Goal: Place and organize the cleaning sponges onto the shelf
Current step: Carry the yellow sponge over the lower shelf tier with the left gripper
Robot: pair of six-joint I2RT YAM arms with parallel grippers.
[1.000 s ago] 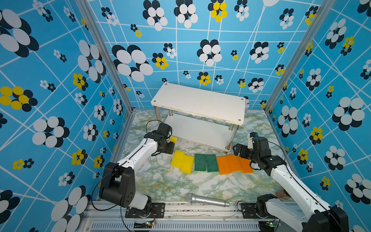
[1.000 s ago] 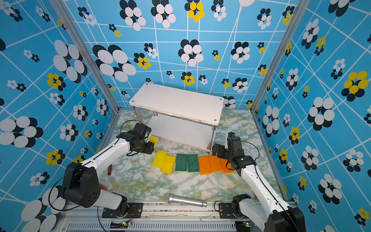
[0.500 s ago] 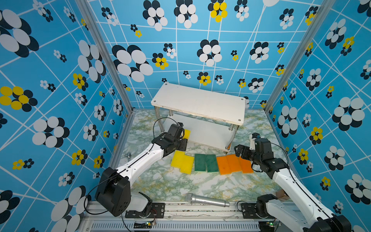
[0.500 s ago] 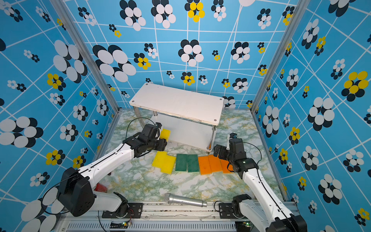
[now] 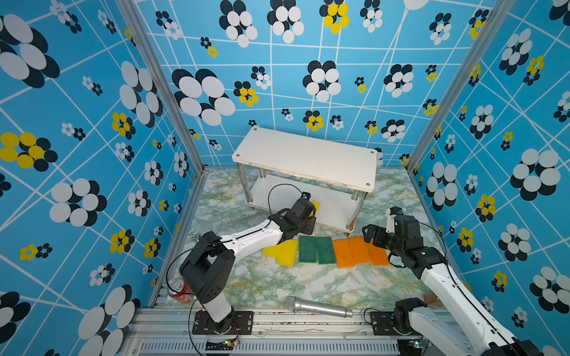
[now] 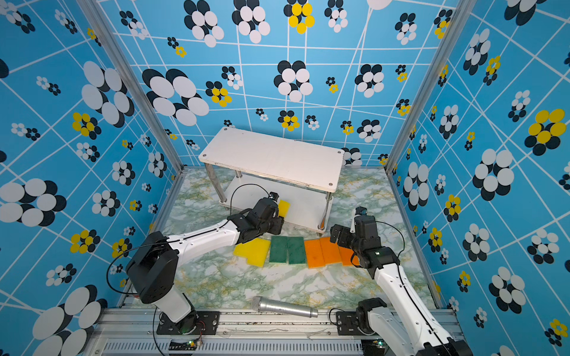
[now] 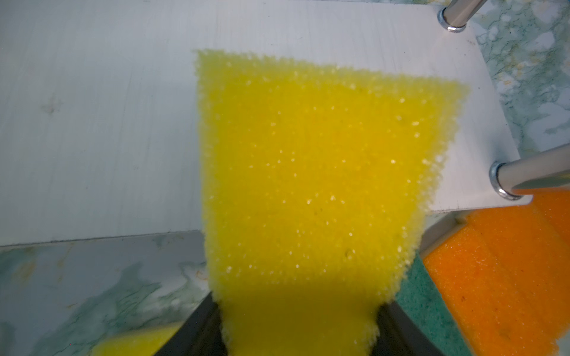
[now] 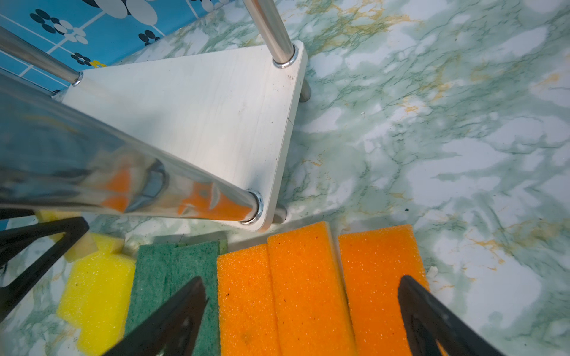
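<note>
My left gripper [image 5: 310,212] is shut on a yellow sponge [image 7: 308,185], squeezing its near end. The sponge sticks out over the front edge of the shelf's lower board [image 7: 92,123]. The white shelf [image 5: 305,157] stands at the back, its top board bare. In front of it a row of sponges lies on the marble floor: two yellow [image 5: 285,252], two dark green [image 5: 316,249] and three orange [image 5: 354,251]. My right gripper [image 8: 300,279] is open, hovering over the orange sponges [image 8: 308,292] beside the shelf's front right post.
A silver microphone [image 5: 317,306] lies near the front rail. A red can [image 5: 179,289] stands behind the left arm's base. Patterned blue walls close in on three sides. The shelf's metal posts [image 8: 271,27] stand close to my right gripper.
My left arm has swung right and back from the left side of the floor, carrying the yellow sponge to the shelf's lower board. The right arm has hardly moved.
</note>
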